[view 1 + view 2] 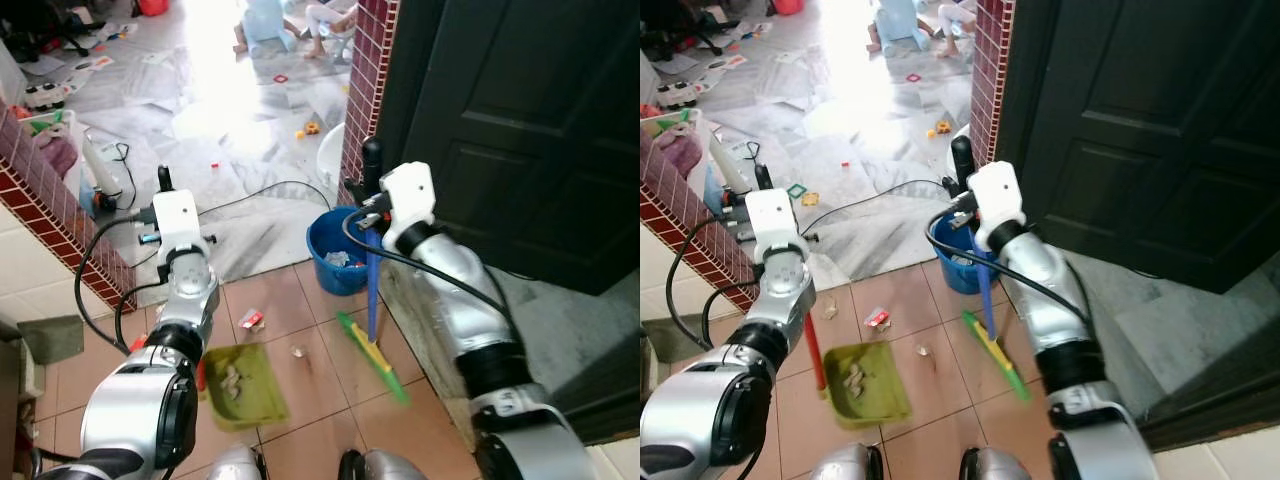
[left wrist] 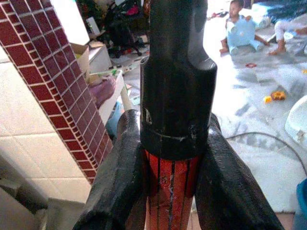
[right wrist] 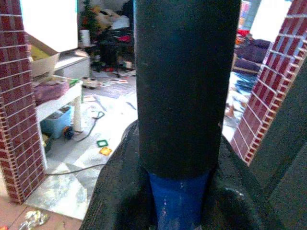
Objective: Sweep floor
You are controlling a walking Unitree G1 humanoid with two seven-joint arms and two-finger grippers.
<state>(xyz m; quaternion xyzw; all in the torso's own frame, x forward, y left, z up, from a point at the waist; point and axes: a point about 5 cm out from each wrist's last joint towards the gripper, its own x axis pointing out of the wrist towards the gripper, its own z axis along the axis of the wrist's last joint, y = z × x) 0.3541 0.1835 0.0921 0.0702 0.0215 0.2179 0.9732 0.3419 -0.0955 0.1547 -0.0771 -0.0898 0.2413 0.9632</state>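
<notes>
Clamping broom handle (image 3: 180, 211) between right gripper (image 3: 177, 191) jaws, left gripper (image 2: 168, 191) jaws gripping dustpan handle (image 2: 170, 191)

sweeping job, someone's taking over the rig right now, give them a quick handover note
Left gripper: shut on the dustpan handle; green dustpan on the tiles with some scraps in it.
Right gripper: shut on the broom handle; green broom head on the floor beside the blue bucket.
Done: some litter in the pan.
Left: red wrapper and small scrap on the tiles ahead of the pan.
</notes>
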